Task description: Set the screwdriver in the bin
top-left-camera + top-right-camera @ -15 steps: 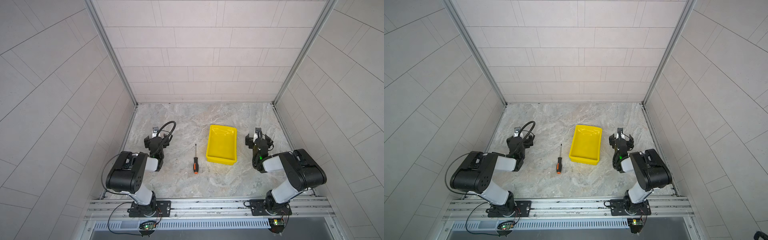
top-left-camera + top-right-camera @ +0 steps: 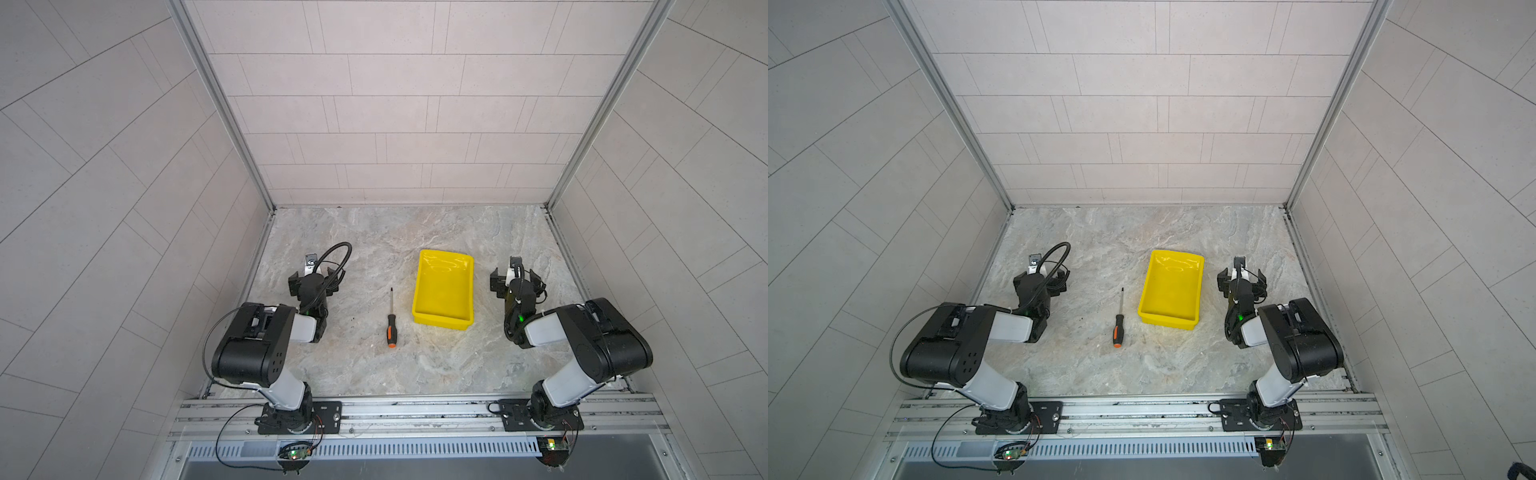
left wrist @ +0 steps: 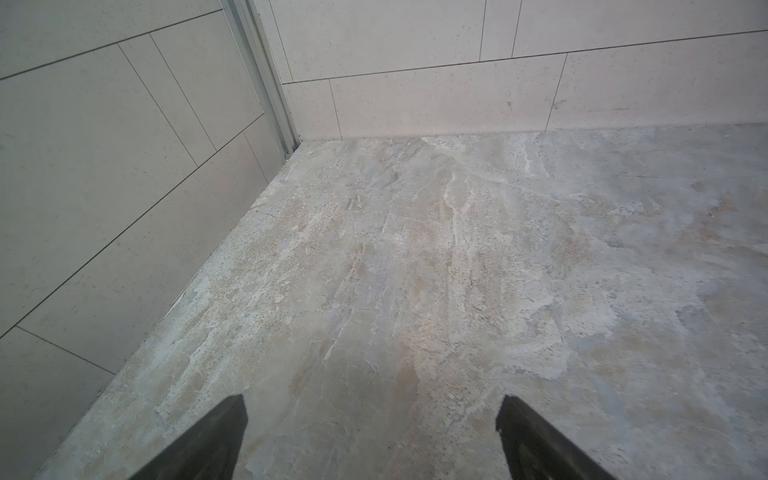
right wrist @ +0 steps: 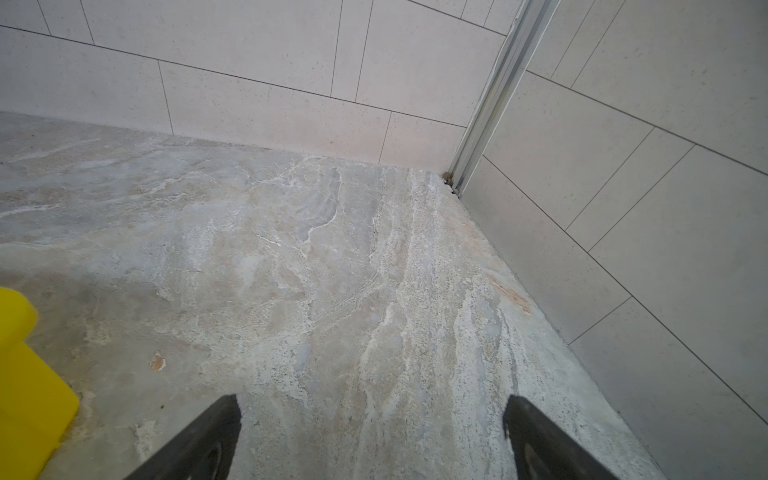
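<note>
Screwdriver position: flat on the worktop, outside the bin, as both top views show. The black-and-orange handle points toward my two bases at the near edge. The thin dark shaft points toward the back wall. Nothing touches the screwdriver.

Bin position: on the worktop just to the right of the screwdriver, with a narrow strip of bare surface between them. The bin is bright yellow and low-walled. Its long sides run roughly parallel to the shaft, and its near wall sits about level with the handle.

Left gripper: I hold it low over the worktop to the left of the screwdriver, clearly apart from it, between the tool and the left wall. The jaws are spread wide and grasp nothing. In the left wrist view the left gripper shows two dark fingertips with only marbled worktop between them. It faces the back left corner of the tiled enclosure.

Right gripper: I hold it to the right of the bin, near its right wall but not touching. Its jaws are also spread wide and grasp nothing. In the right wrist view the right gripper frames bare worktop, and a corner of the bin shows at the picture's edge.
</note>
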Motion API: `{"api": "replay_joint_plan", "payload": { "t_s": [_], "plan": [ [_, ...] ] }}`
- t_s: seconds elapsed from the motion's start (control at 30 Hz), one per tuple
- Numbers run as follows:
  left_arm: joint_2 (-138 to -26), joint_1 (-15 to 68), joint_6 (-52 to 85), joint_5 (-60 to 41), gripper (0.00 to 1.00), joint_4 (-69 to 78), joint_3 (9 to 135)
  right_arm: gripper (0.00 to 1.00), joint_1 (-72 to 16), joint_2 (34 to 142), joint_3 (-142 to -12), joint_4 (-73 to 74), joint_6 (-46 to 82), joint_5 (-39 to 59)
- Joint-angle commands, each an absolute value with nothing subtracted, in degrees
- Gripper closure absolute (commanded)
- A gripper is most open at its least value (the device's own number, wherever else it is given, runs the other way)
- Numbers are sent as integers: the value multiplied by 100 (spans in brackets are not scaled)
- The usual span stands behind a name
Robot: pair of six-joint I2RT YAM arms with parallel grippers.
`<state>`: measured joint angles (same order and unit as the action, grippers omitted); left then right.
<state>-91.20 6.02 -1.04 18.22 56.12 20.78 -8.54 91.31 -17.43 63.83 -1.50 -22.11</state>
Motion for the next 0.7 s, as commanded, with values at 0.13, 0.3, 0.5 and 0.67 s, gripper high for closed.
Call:
{"api": "replay_joint_plan", "payload": {
  "t_s": [0.13,0.3,0.5,0.67],
  "plan": [
    [-9122,579,-88,1814,0,5658,2118,1,-873,9190,-1696,6579,-205,-2331],
    [-9122,573,-88,1819,0,5660,2116,1,-878,9193,-1696,6565,-206,-2330],
    [-9115,569,-90,1808,0,5717,2086,1,-884,9186,-1660,6633,-225,-2352],
    [-9070,565,-142,1618,0,6225,1795,1,-1107,9277,-1298,7554,-362,-2883]
  ]
}}
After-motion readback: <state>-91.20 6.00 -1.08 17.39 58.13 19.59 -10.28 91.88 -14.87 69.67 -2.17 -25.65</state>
